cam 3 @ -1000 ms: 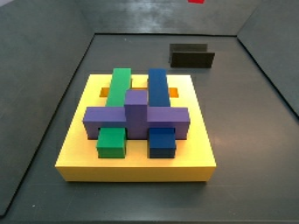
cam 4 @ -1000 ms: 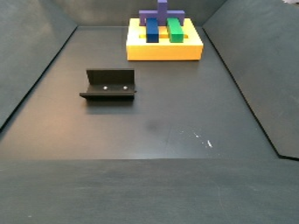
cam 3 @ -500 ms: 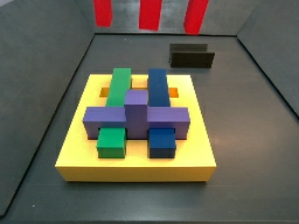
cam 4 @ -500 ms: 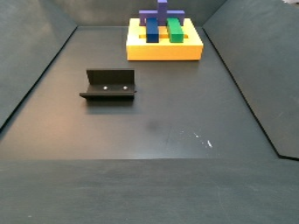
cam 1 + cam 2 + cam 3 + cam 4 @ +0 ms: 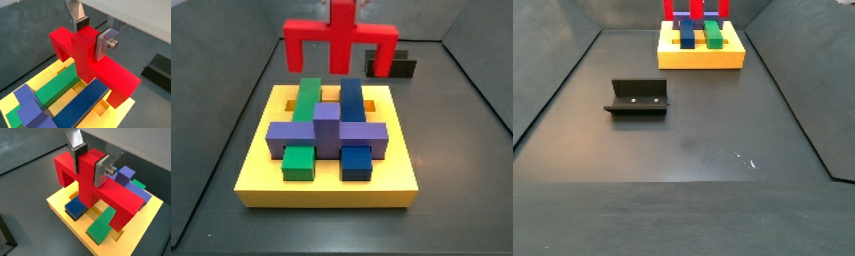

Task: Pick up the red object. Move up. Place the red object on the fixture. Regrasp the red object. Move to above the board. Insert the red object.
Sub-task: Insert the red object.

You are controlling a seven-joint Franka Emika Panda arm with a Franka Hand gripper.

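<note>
In both wrist views my gripper (image 5: 91, 32) (image 5: 90, 163) is shut on the central stem of the red object (image 5: 87, 55) (image 5: 87, 185), one silver finger (image 5: 107, 42) on each side. The piece hangs with its legs pointing down, above the far end of the yellow board (image 5: 265, 175) (image 5: 700, 60). In both side views the red object (image 5: 341, 38) (image 5: 696, 8) shows at the top edge, and the gripper's fingertips just show in one of them. The black fixture (image 5: 637, 97) (image 5: 398, 68) stands empty on the floor, apart from the board.
The board bears a green bar (image 5: 306, 100), a blue bar (image 5: 350, 100) and a purple block (image 5: 325, 130), with orange slots (image 5: 369, 104) beside them. Dark walls ring the grey floor (image 5: 687, 150).
The red object has come down into the side views from above the frame and now hangs lower over the board's far end. Board and fixture have not moved.
</note>
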